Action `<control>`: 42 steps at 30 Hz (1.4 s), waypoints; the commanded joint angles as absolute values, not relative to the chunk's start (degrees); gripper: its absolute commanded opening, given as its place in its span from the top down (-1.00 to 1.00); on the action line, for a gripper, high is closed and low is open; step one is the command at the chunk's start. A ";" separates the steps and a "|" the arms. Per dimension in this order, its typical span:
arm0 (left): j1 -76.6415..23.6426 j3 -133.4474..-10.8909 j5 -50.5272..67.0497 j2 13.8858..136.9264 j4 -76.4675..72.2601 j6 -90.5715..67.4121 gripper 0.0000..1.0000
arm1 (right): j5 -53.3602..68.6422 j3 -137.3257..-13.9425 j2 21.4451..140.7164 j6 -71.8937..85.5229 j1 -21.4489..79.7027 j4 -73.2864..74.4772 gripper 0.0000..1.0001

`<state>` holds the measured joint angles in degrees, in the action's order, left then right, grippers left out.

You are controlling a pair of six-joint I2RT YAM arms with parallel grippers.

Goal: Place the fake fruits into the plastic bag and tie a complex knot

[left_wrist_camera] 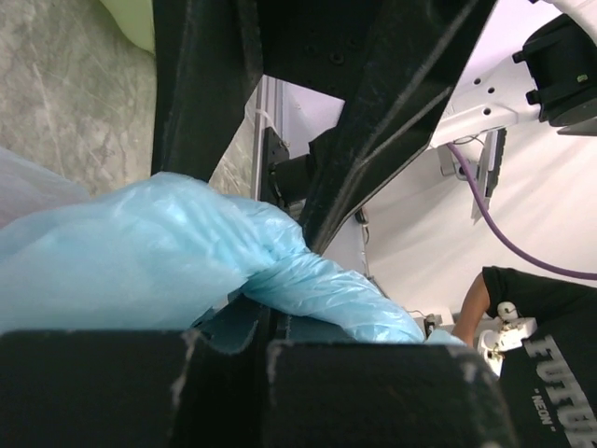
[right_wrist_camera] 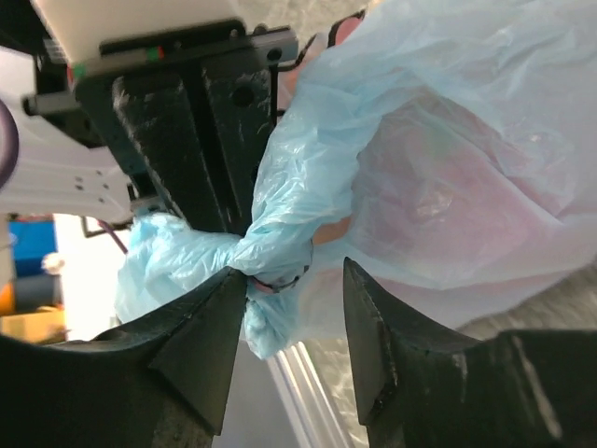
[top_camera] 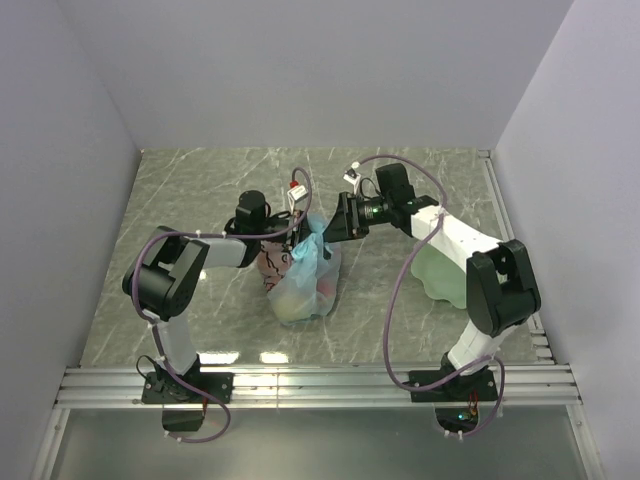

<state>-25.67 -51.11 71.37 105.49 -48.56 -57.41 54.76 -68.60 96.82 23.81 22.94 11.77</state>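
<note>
The plastic bag [top_camera: 322, 270] sits mid-table between the two arms, and the fake fruits [top_camera: 298, 302] show through its lower half. The left gripper [left_wrist_camera: 270, 338] is clamped on a blue tail of the bag. The right gripper [right_wrist_camera: 294, 280] is spread, one finger either side of the bunched knot [right_wrist_camera: 278, 254]. I'd close the right one on the twist itself, then pull the two apart level and gently, so the thin film doesn't tear.

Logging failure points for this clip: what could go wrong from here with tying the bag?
1. The right gripper stands open at the twisted neck; closing off-centre, it could miss the bunch or catch only loose film.
2. The left gripper pinches the thin plastic bag; a hard pull might tear it or tip the fake fruits over.
</note>
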 commanded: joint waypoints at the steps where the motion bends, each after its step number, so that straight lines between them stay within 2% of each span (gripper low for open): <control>1: -27.51 -51.07 70.75 104.59 -52.46 -58.09 0.99 | 56.16 -67.42 90.97 16.63 23.47 16.07 -0.08; 7: -27.51 -51.42 70.49 104.85 -54.14 -59.15 0.99 | 57.12 -65.48 86.49 12.48 22.76 21.27 -0.03; 11: -27.51 -51.77 70.66 105.29 -54.40 -59.50 0.99 | 58.45 -65.21 87.27 11.52 22.76 22.23 -0.03; 19: -27.42 -51.50 70.75 105.03 -55.28 -60.03 0.99 | 58.19 -64.95 89.65 10.28 22.76 22.06 0.10; 23: -27.51 -51.33 70.93 104.68 -55.72 -60.03 0.99 | 57.48 -64.51 89.56 10.63 22.68 20.83 0.41; 24: -27.51 -51.15 71.19 104.50 -55.64 -59.94 0.99 | 57.74 -64.42 89.56 10.72 22.76 20.66 0.86; 25: -27.42 -51.15 71.19 104.50 -55.63 -59.94 0.99 | 57.74 -64.42 89.47 10.72 22.76 20.65 0.86; 27: -27.42 -50.98 71.45 104.15 -54.59 -59.07 0.92 | 57.66 -64.51 89.47 10.81 22.59 20.74 1.00; 32: -26.81 -50.98 71.98 102.40 -48.97 -55.03 0.66 | 58.01 -64.95 89.30 10.11 22.41 21.00 1.00; 35: -25.76 -51.85 72.42 101.43 -42.12 -50.46 0.58 | 58.01 -65.21 89.21 9.14 22.33 21.97 1.00; 40: -24.61 -53.52 72.60 100.37 -32.18 -43.07 0.58 | 58.18 -65.48 89.12 7.91 21.97 23.20 1.00; 42: -24.70 -53.35 72.33 100.46 -33.83 -44.63 0.72 | 58.80 -65.48 89.21 7.91 22.15 22.94 1.00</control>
